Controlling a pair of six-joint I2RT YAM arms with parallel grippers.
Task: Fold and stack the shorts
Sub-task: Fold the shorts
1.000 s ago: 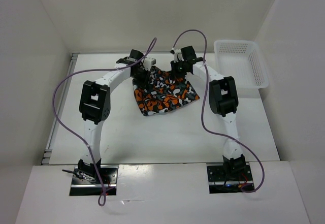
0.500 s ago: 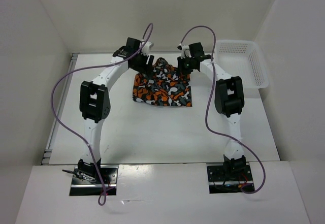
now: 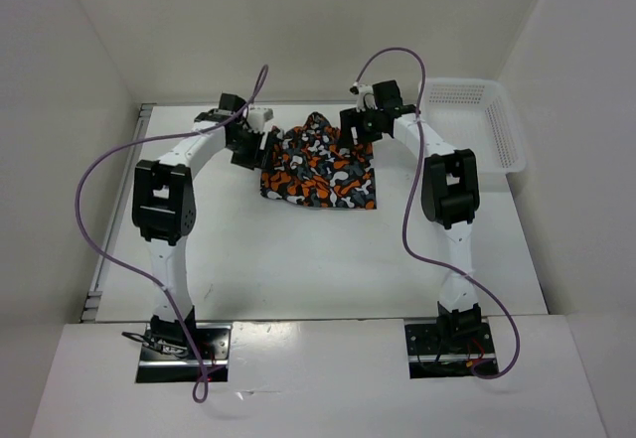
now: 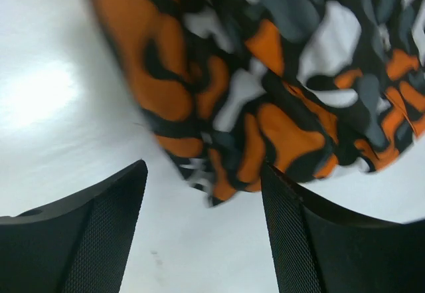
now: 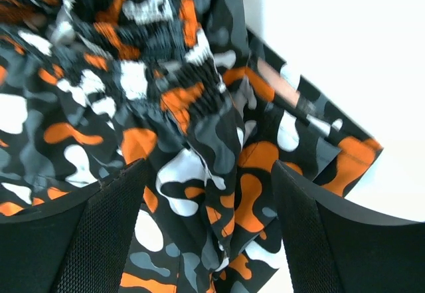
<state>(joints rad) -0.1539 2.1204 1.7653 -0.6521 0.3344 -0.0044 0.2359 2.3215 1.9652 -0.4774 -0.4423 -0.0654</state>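
The jaws of the left gripper [image 4: 204, 168] and right gripper [image 5: 209, 167] are standing apart, gripping nothing, at the far corners of the shorts [image 3: 320, 170], which are lying on the table [image 3: 298, 259] between them, soft, light and floppy, probably needing a pinch at the hem corners.

bright, even overhead light fills the white enclosure with only faint, soft shadows, a glare patch bleaches the table [image 4: 40, 94] in the left wrist view, where the shorts [image 4: 265, 94] smear with blur, while the right wrist view is sharper.
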